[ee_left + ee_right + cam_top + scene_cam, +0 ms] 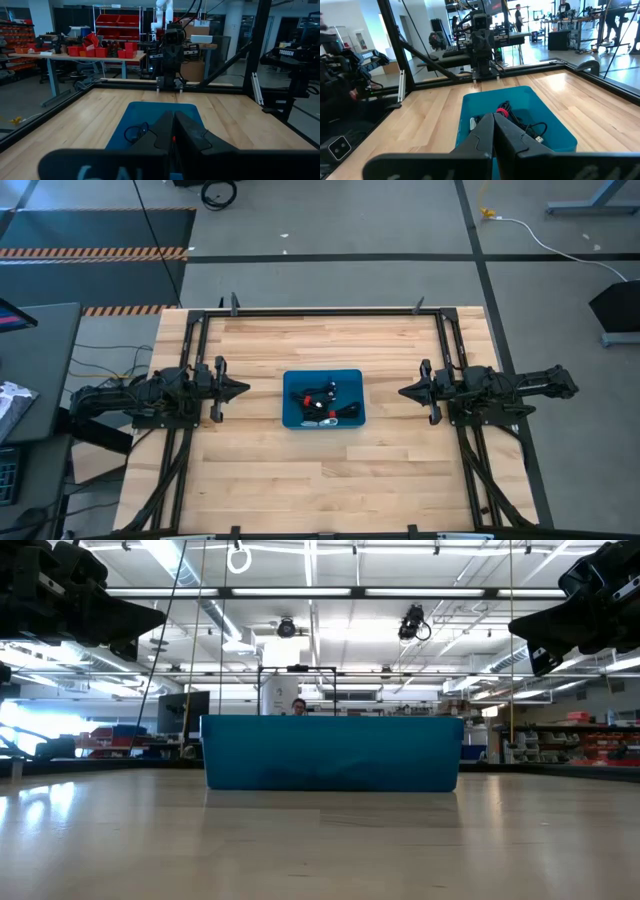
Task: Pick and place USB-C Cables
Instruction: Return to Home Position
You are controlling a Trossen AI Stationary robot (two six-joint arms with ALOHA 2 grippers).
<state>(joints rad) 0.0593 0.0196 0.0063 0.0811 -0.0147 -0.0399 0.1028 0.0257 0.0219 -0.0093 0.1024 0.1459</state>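
Observation:
A blue tray (349,380) sits at the middle of the wooden table, with several small coiled cables (322,401) lying inside it, mostly black, some with red bands. The right wrist view shows the cables (520,120) in the tray (485,102); the left wrist view shows one black coil (136,132) in the tray (155,111). My left gripper (246,389) hovers to the left of the tray, shut and holding nothing. My right gripper (401,392) hovers to the right of the tray, shut and holding nothing. Both are raised above the table, as the low view shows.
A black metal frame (320,311) runs around the table's edges. Bare wood (320,480) lies on all sides of the tray. In the low view the tray's wall (330,752) hides its contents. People show far off in the room behind.

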